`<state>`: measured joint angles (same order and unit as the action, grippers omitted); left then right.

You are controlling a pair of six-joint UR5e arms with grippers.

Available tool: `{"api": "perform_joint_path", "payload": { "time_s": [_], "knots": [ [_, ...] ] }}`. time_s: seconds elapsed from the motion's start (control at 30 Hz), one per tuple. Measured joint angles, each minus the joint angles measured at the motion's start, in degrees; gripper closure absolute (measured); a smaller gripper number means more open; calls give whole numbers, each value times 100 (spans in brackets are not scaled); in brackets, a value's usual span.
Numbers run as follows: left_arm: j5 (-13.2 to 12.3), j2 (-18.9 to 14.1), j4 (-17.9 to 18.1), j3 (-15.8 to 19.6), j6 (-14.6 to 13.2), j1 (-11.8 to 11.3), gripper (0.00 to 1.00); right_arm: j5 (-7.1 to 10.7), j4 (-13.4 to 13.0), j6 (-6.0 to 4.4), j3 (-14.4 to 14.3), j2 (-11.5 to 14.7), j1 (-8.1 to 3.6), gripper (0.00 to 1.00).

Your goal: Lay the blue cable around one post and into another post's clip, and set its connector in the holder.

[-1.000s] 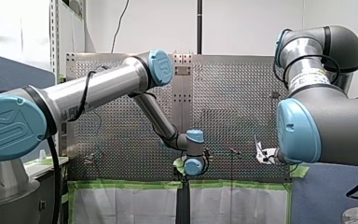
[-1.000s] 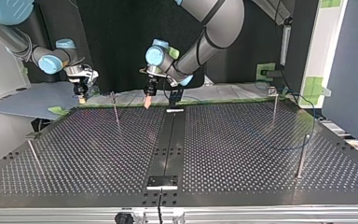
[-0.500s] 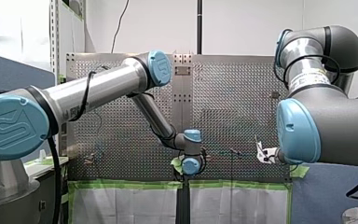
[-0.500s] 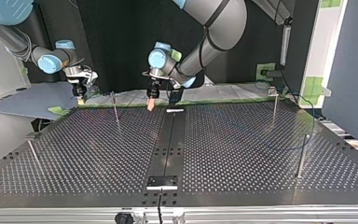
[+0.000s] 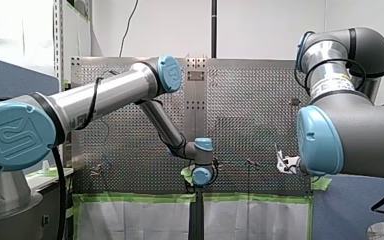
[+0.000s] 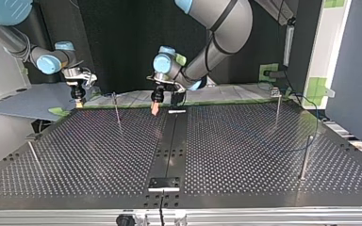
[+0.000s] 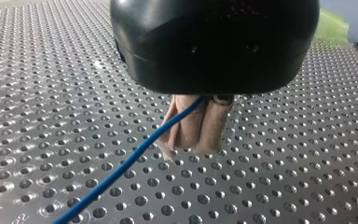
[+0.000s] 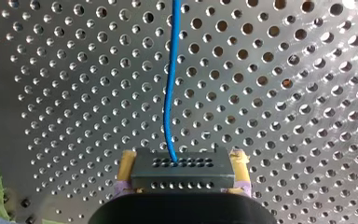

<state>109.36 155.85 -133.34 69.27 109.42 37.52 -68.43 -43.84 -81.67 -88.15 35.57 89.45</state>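
In the left wrist view my left gripper (image 7: 196, 133) has beige pads shut on the blue cable (image 7: 121, 172), which slants away over the perforated plate. In the top view it (image 6: 155, 109) hangs just above the plate's far edge, beside the centre strip. My right gripper (image 8: 182, 186), with yellow pads, is shut on the black connector (image 8: 182, 169); the cable (image 8: 170, 88) runs straight ahead from it. The top view has it (image 6: 77, 100) at the far left, past a thin post (image 6: 116, 107). In the front view my left wrist (image 5: 201, 175) hides its fingers.
More thin posts stand at the top view's right (image 6: 277, 106), near right (image 6: 304, 157) and near left (image 6: 34, 157). A black block (image 6: 165, 182) sits on the centre strip near the front edge, a small white piece at the far edge. Loose blue cable (image 6: 315, 123) loops at the right.
My left gripper has shifted toward the top view's right, closer to the centre strip, cable still pinched. My right gripper has drifted slightly to that view's left with the connector.
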Motion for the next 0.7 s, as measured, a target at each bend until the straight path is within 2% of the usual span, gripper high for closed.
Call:
{"api": "perform_joint_path", "payload": {
  "time_s": [0.53, 0.7],
  "knots": [
    [-141, 0, -99, -4, 0, -30, 96, 22, -79, 0, 13, -19, 40, 100],
    [-162, 1, -122, -4, 0, -47, 96, 40, -71, 17, 65, -113, 54, 100]
  ]
}}
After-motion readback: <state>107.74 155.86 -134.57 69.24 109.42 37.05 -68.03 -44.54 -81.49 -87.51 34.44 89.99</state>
